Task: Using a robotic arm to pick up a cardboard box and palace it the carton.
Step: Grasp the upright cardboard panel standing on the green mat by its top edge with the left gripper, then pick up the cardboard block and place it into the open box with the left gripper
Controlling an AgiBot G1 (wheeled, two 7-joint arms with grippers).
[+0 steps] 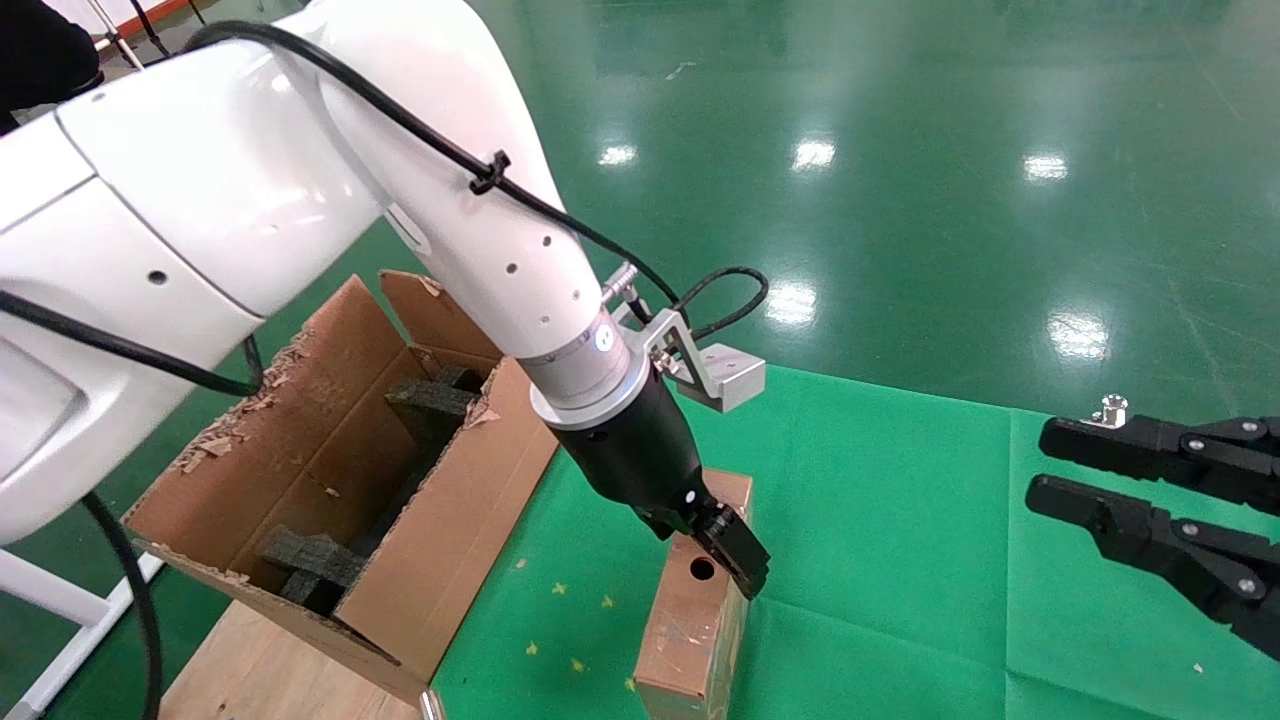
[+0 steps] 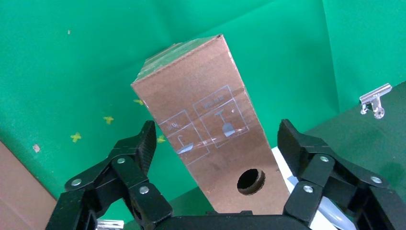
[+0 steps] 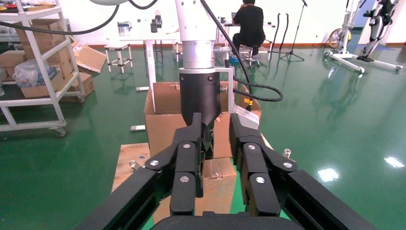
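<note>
The cardboard box [image 1: 690, 630] lies on the green mat, a narrow brown taped box with a round hole in its upper face. My left gripper [image 1: 728, 552], on the white robotic arm [image 1: 480, 230], is down at the box's far end near the hole. In the left wrist view the left gripper [image 2: 218, 139] is open and straddles the box [image 2: 201, 110], green showing on both sides of it. The carton [image 1: 470, 500] stands to the left, flaps up, with black foam pieces [image 1: 430, 405] inside. My right gripper [image 1: 1040, 465] is nearly closed at the right with nothing in it.
The carton rests on a wooden board [image 1: 250, 660] beside the green mat [image 1: 900, 550]. A metal clip [image 1: 1112, 408] sits at the mat's edge near the right gripper. In the right wrist view a shelf trolley [image 3: 33, 72] and a seated person [image 3: 249, 24] are far behind.
</note>
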